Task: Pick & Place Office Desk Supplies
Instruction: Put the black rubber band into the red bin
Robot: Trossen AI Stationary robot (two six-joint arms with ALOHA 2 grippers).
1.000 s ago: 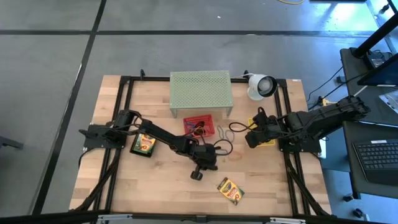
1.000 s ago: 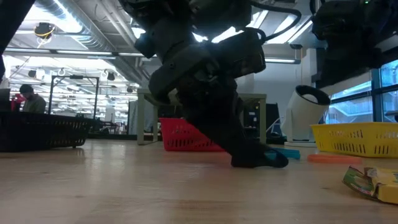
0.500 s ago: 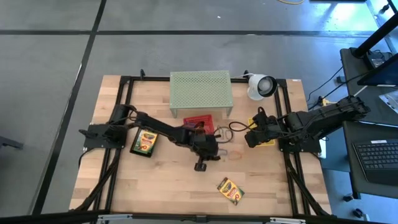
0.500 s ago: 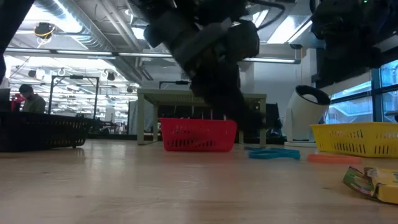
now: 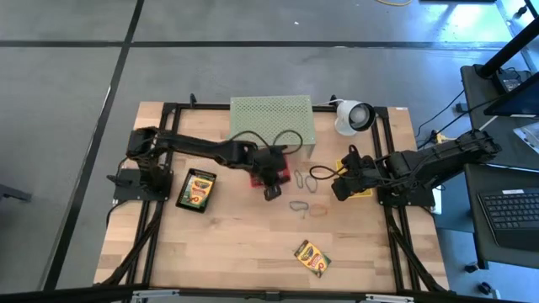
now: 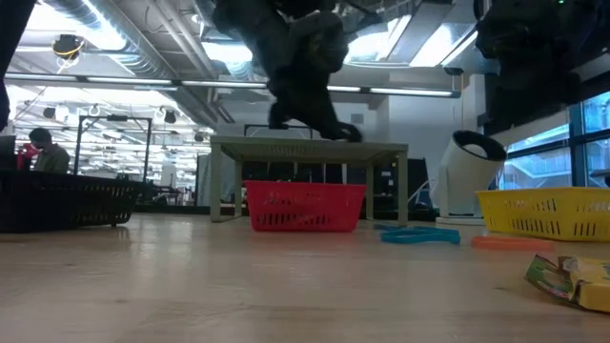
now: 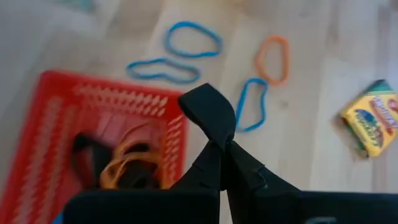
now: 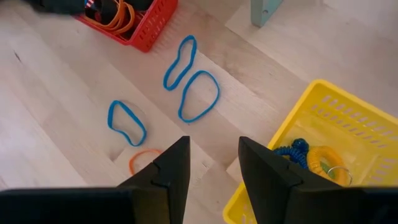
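Rubber bands [image 8: 198,95] lie loose on your wooden tabletop [image 5: 227,244]: you have three thin blue loops and one orange loop [image 8: 145,161] between the two arms. Two crayon boxes show, one [image 5: 195,188] in a black basket by the left arm, one [image 5: 312,257] flat on the wood near the front edge. Your left gripper [image 7: 225,144] hangs over the red mesh basket [image 7: 56,118], fingers closed on a black band. Your right gripper [image 8: 212,163] waits by the yellow basket [image 8: 336,130], fingers apart.
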